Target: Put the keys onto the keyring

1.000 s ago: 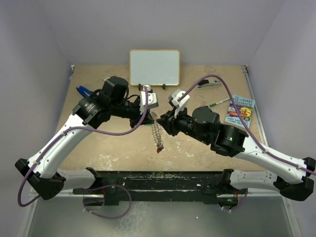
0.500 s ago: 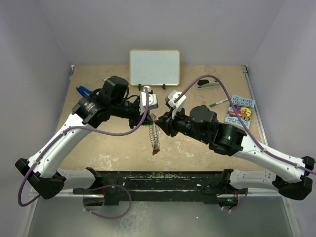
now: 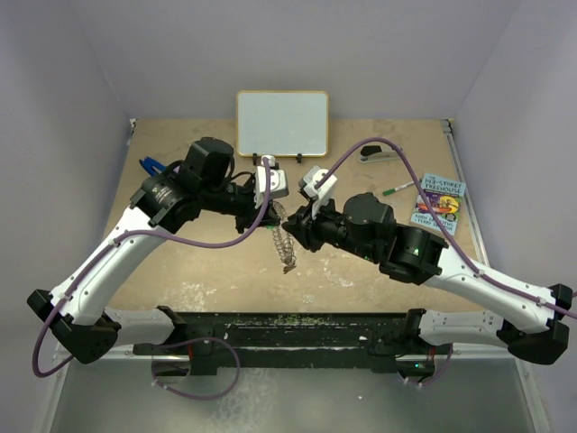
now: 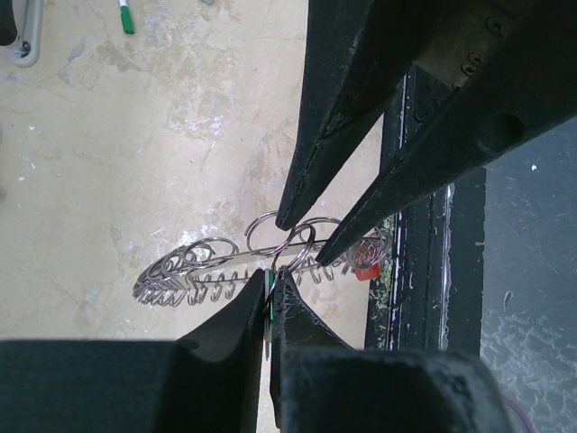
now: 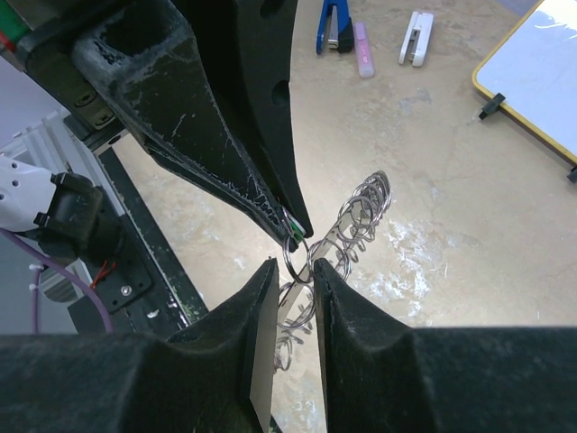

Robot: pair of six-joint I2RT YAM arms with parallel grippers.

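Note:
The keyring (image 3: 284, 236), a feather-shaped silver piece with small rings and a jagged fringe, hangs in the air between both grippers. It also shows in the left wrist view (image 4: 207, 266) and the right wrist view (image 5: 359, 216). My left gripper (image 3: 269, 211) (image 4: 272, 273) is shut on the green key (image 4: 269, 317) (image 5: 292, 225), which hooks a small ring. My right gripper (image 3: 292, 222) (image 5: 296, 263) is slightly open around the keyring's small rings. The red key (image 4: 364, 268) (image 3: 288, 267) hangs at the keyring's lower end.
A whiteboard (image 3: 281, 122) stands at the back. A book (image 3: 439, 203), a green-capped pen (image 3: 397, 188) and a stapler (image 3: 379, 155) lie at the right. A blue stapler (image 5: 335, 23) and a pink eraser (image 5: 362, 61) lie at the back left. The table's black front edge (image 4: 424, 298) is close below.
My right gripper has barely moved. The hanging keyring has swung a little. The left gripper has kept its hold.

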